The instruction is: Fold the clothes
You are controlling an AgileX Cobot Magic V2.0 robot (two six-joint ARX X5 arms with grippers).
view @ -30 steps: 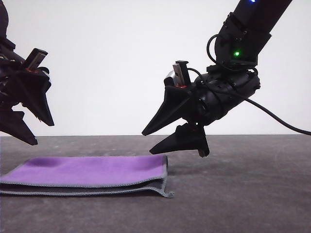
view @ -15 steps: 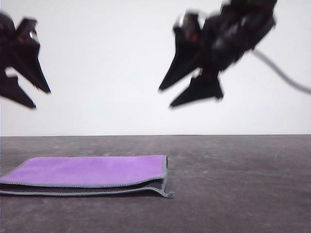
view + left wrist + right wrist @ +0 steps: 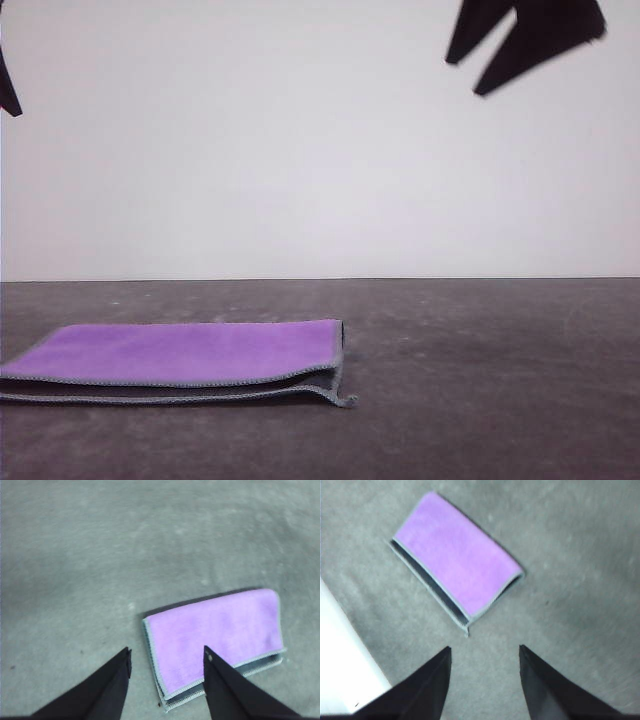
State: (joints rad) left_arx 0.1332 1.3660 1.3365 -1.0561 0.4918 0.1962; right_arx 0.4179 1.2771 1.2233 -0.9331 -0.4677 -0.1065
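1. the cloth (image 3: 185, 352) lies folded on the dark desk (image 3: 480, 380), at its front left in the front view, purple face up, grey stitched edges stacked at the near side, w/ a thin charcoal strip between the layers.
2. right end effector (image 3: 478, 78) hangs high above the desk, well apart from the cloth; fingers spread, nothing between them (right wrist view: (image 3: 482, 652)).
3. left end effector (image 3: 166, 652) is also high and open, empty. in the front view just a dark tip at the left edge, too little to judge there.
4. fold looks done, i think, so the risk is small.
5. what could go wrong: the upper layer sits a bit loose at the right corner (image 3: 343, 398), so it may spring open; a second fold needs a new descent, and a finger could drag the top layer off the lower one.
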